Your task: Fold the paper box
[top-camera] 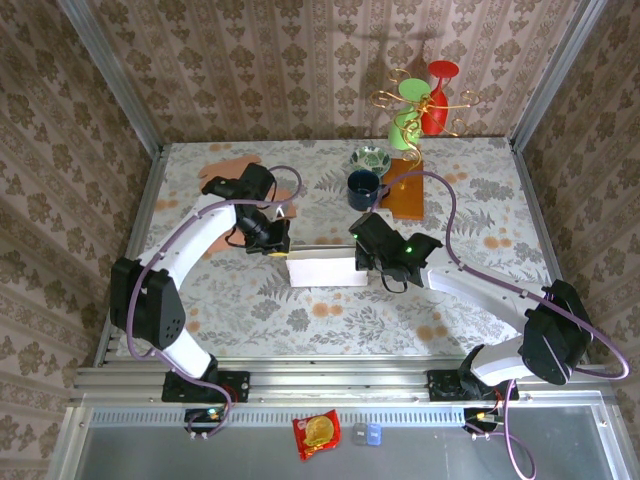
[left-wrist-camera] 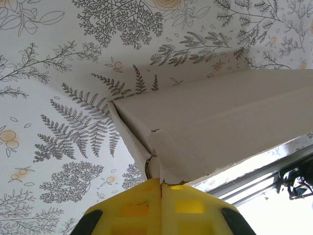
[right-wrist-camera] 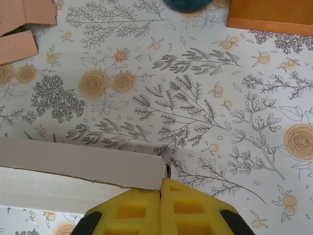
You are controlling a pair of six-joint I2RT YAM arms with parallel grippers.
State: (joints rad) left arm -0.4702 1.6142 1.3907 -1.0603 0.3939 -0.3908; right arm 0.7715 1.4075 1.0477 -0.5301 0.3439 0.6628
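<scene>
— Where is the paper box found?

— It is seen, white, held up in the air over the middle of the floral surface. Its long axis is laid left to right across the top view, with one short end turned toward each arm.

— How are the claws set?

— The left claw is pressed shut at the box's far left corner, where a thin corner flap is pinched between the yellow pads. The right claw is likewise closed tight at the right end, where the box's corner edge is caught at the seam of its pads.

— What else is placed nearby?

— A dark mug and an orange board are set farther back, apart from the box.
</scene>
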